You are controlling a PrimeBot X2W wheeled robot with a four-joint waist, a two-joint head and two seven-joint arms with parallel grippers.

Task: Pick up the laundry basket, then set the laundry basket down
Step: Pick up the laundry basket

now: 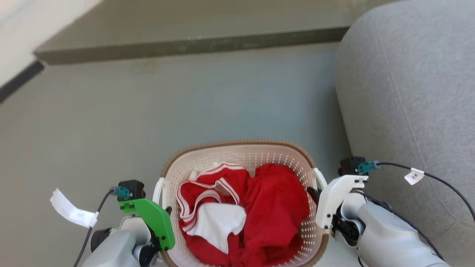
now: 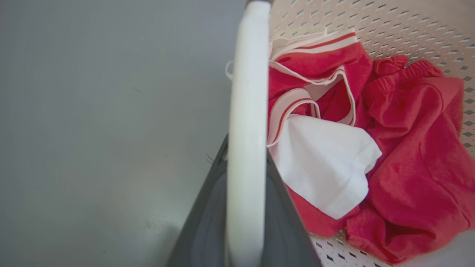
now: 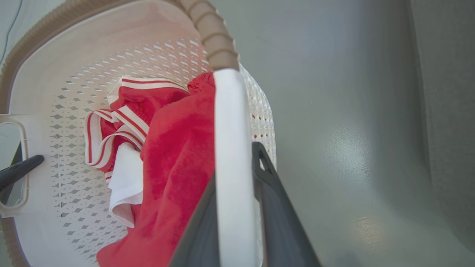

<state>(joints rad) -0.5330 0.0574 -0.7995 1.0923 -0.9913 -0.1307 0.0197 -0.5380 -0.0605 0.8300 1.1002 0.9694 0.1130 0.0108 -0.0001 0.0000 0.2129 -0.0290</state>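
- You are seeing a red garment (image 1: 278, 207) lying against a red-and-white striped one (image 1: 207, 185).
- A white cloth (image 1: 219, 222) is resting on them.
- A grey sofa (image 1: 408, 92) is standing on your right.

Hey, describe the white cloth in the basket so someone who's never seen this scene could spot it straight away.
Left of the grey sofa, over the floor, is a cream basket with a brown rim. Inside, toward its left, lies the white cloth. It is the only plain white piece, resting among red clothes, some with striped trim.
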